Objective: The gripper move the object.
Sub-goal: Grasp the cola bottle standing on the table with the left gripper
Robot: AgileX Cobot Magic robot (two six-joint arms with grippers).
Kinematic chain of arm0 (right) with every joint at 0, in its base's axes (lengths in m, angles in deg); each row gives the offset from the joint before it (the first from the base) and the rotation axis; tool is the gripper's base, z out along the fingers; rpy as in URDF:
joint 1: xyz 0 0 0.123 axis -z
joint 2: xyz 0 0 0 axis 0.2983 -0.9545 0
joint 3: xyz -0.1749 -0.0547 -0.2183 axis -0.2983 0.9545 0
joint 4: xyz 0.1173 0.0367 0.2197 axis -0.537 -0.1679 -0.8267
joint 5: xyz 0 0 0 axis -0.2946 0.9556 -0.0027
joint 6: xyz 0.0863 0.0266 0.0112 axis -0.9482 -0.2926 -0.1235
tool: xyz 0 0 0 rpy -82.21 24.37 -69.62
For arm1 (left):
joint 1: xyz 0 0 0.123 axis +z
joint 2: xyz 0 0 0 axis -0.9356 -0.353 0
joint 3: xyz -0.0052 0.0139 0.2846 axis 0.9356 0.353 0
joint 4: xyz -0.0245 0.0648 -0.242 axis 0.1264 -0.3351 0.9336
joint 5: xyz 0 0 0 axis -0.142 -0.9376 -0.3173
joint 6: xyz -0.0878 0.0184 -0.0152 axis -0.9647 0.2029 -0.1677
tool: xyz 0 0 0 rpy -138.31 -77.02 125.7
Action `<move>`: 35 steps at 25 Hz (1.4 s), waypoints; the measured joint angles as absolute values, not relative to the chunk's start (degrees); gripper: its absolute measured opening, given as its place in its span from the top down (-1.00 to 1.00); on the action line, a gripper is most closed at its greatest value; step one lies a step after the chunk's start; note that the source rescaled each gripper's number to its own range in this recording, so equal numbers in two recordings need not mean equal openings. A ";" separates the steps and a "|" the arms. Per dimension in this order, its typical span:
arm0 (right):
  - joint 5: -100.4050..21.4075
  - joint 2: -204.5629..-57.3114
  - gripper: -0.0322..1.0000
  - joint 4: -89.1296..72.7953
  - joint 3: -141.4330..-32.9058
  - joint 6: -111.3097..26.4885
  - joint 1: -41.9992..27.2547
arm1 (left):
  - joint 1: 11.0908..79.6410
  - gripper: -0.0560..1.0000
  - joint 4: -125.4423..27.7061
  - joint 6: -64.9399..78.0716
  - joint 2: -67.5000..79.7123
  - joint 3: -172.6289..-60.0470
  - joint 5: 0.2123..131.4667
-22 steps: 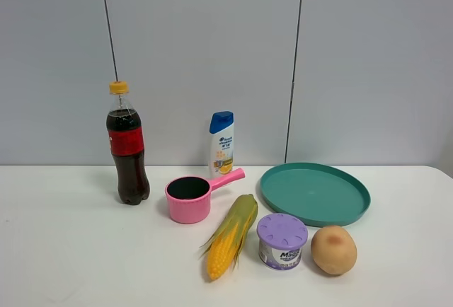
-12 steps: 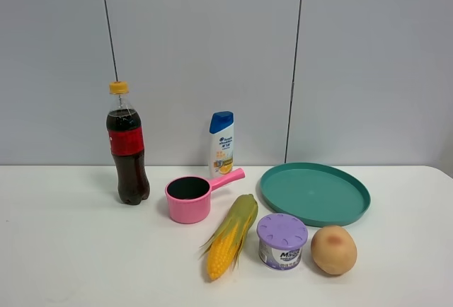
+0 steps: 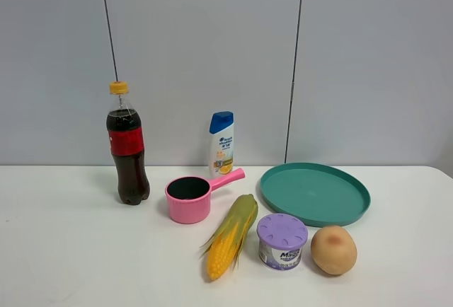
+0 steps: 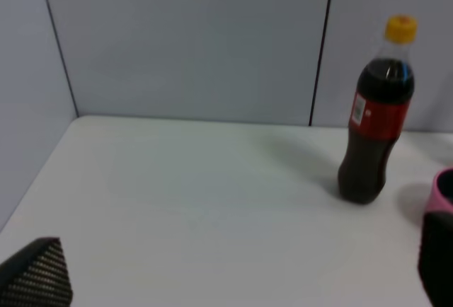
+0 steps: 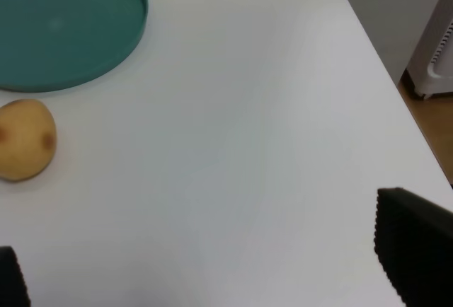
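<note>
On the desk [image 3: 64,250], far left: cola bottle [image 3: 129,148] upright, untouched; reach already begun.
Item stands at 9 o'clock of the pink saucepan [image 3: 187,199]. Fittings: left claw [image 4: 233,271] spread wide, empty, bottle ahead and well apart; right claw [image 5: 212,264] spread wide, empty, near the potato [image 5: 25,141]. Next move, by judgement: left claw advances, straddles the bottle's body, closes.

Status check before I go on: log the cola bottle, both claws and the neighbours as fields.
target: cola bottle, upright, capped, left side of table
left claw: open, empty, short of the bottle
right claw: open, empty, near potato and teal plate
contact: none, neither claw touches the bottle
nearest neighbour: pink saucepan, apart from bottle
others: shampoo bottle, corn cob, purple tin
</note>
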State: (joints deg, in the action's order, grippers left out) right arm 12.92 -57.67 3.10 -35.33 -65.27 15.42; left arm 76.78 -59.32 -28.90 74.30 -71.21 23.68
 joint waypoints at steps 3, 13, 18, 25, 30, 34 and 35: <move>12.92 -57.67 -1.00 3.10 -35.33 -65.27 15.42 | 76.78 -1.00 -57.52 -28.90 67.79 -72.11 30.56; 12.92 -57.67 -1.00 3.10 -35.33 -65.27 15.42 | 76.78 -1.00 -56.95 -28.84 41.41 -72.16 60.95; 12.92 -57.67 -1.00 3.10 -35.33 -65.27 15.42 | 76.78 -1.00 -62.03 -28.84 30.19 -72.16 73.98; 12.92 -57.67 -1.00 3.10 -35.33 -65.27 15.42 | 72.57 -1.00 -68.66 -33.44 15.89 -72.16 87.78; 12.92 -57.67 -1.00 3.10 -35.33 -65.27 15.42 | 66.01 -1.00 -69.09 -36.75 3.59 -72.16 95.35; 12.92 -57.67 -1.00 3.10 -35.33 -65.27 15.42 | 62.01 -1.00 -69.98 -37.24 -5.29 -72.16 99.48; 12.92 -57.67 -1.00 3.10 -35.33 -65.27 15.42 | 61.45 -1.00 -70.65 -37.37 -7.29 -72.16 101.14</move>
State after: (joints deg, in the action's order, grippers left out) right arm 12.92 -57.67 3.10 -35.33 -65.27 15.42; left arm 61.45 -70.65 -37.37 -7.29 -72.16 101.14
